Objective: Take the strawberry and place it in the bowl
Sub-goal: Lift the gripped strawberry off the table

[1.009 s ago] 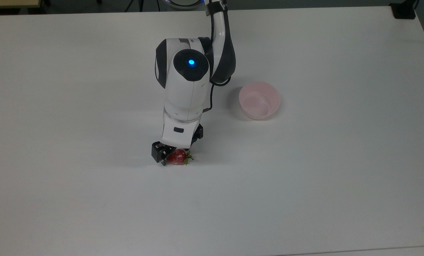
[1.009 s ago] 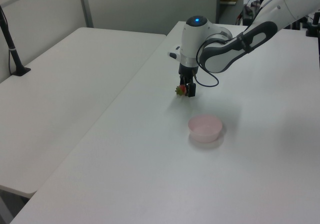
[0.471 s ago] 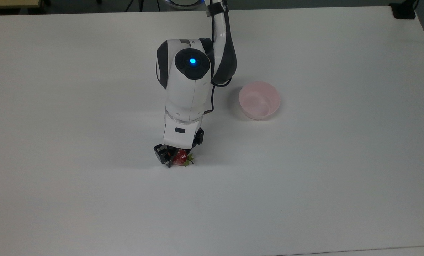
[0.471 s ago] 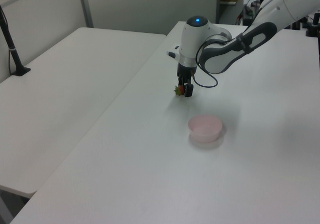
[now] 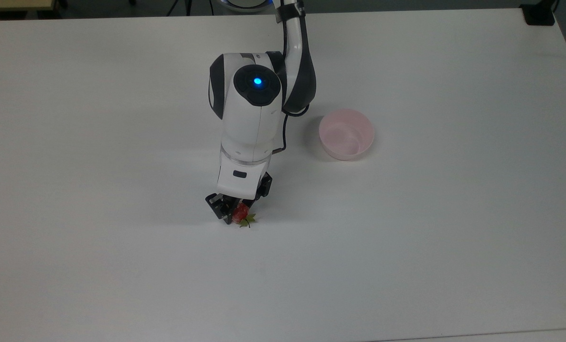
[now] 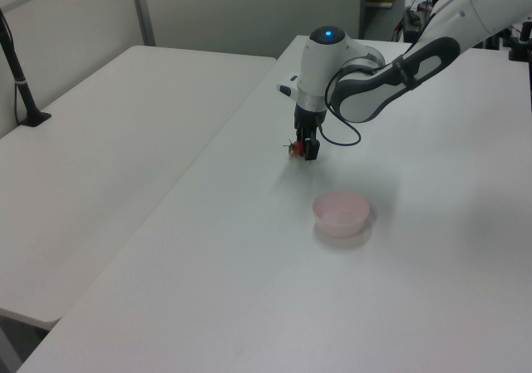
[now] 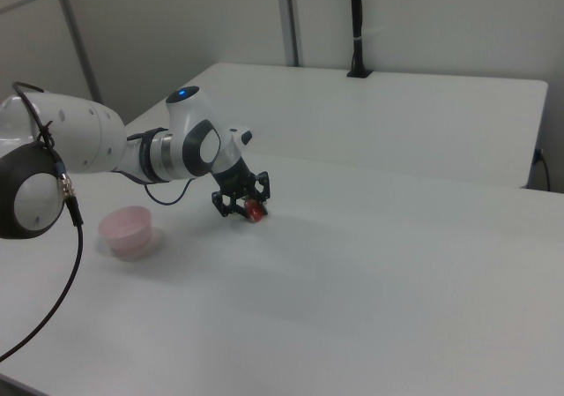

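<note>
While a second ago the black fingers stood spread to either side of the fruit, the gripper [image 5: 234,212] now has them pressed in on the strawberry [image 5: 240,213], pinching it across its red body. The fruit's green leaves now stick out toward the desk's near edge in the top view, where earlier they pointed more to the top view's right, so the berry seems to have turned a little as the fingers closed. It sits low, at or just off the desk [image 5: 430,228]; whether it has left the surface I cannot tell. I judge that the grasp is made and the lift comes next, followed by a carry to the bowl [image 5: 346,134].

That bowl, pale pink and empty, stands upright well apart from the strawberry, further from the desk's near edge and toward the top view's right. It has not shifted. In the left view the bowl [image 6: 341,213] lies nearer the camera than the gripper [image 6: 304,148]; in the right view the bowl [image 7: 129,231] sits to the right view's left of the gripper [image 7: 242,201].

A plain white desk carries everything. A second white table [image 6: 91,157] adjoins it, with a black post [image 6: 17,70] standing on its far side, and grey partition walls [image 7: 423,21] close off the room behind.
</note>
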Tool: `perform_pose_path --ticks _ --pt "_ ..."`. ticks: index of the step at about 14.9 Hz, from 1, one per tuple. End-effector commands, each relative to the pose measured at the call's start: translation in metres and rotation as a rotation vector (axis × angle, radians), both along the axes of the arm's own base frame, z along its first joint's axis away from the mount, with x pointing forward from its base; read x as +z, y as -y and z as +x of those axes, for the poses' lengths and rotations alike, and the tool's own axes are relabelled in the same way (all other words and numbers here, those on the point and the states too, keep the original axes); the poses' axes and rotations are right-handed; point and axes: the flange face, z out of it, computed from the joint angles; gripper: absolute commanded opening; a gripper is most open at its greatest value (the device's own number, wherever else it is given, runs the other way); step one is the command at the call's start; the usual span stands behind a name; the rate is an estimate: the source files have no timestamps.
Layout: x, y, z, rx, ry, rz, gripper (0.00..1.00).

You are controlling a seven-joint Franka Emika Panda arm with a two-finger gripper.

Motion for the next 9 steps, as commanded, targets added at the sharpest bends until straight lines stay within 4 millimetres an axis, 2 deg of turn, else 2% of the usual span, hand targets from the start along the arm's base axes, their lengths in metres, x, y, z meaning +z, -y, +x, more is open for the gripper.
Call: perform_pose_path --ticks 1,3,5,8,9 --pt "0.000 -0.004 0.003 -0.012 0.024 -0.009 0.38" --pt "0.003 -0.002 0.003 -0.015 0.029 -0.011 0.33" --pt "0.011 -0.002 0.004 -0.018 0.038 -0.006 0.32" --pt "0.053 -0.006 0.003 -0.040 0.096 0.016 0.32" --pt "0.069 -0.015 0.001 -0.031 0.113 0.023 0.32"
